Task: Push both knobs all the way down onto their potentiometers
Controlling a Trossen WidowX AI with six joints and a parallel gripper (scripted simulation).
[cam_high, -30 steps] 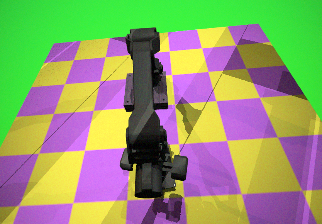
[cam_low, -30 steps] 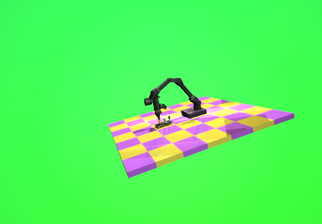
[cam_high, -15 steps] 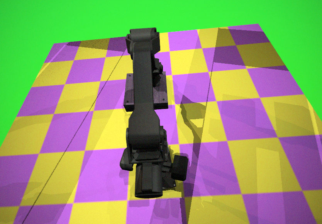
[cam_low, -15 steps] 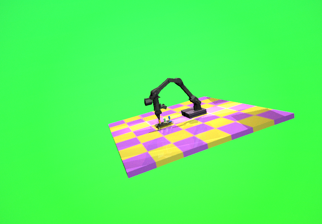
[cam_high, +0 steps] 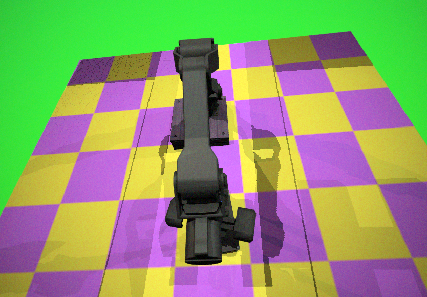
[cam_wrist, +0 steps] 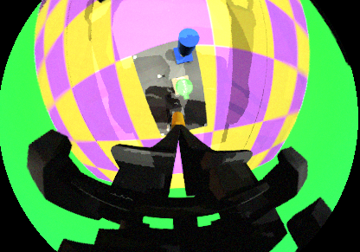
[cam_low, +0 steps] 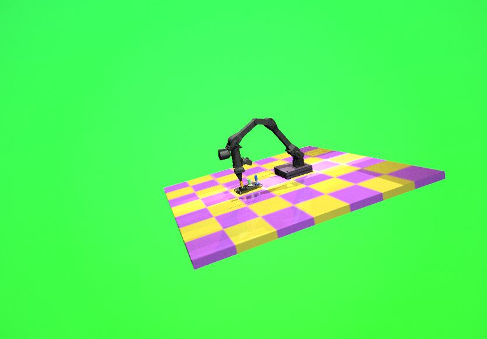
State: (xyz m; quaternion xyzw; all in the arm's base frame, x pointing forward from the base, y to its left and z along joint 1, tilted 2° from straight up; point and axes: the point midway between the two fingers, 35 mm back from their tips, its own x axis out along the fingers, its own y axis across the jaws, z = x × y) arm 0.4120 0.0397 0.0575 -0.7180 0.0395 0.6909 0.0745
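The dark circuit board [cam_high: 230, 245] [cam_wrist: 149, 68] lies under and ahead of my gripper. My gripper [cam_low: 240, 181] [cam_wrist: 178, 127] is shut and empty, its fingertips at the top of the orange knob [cam_low: 241, 184] [cam_wrist: 177, 119]; whether they touch is too small to tell. The fingers partly hide that knob, and its seating is unclear. The green knob [cam_low: 249, 180] [cam_wrist: 184, 87] stands in the board's middle over a pale base. The blue knob [cam_low: 256, 177] [cam_wrist: 189, 38] stands at the arm-base end, visibly above its blue potentiometer [cam_wrist: 177, 58]. The green knob's seating cannot be told.
The arm's base [cam_high: 219, 134] [cam_low: 289, 172] stands behind the board on the yellow and purple checkered table [cam_high: 320, 110] [cam_low: 298, 217]. The arm reaches over the board and hides most of it in the top view. Shadows fall across the table and board.
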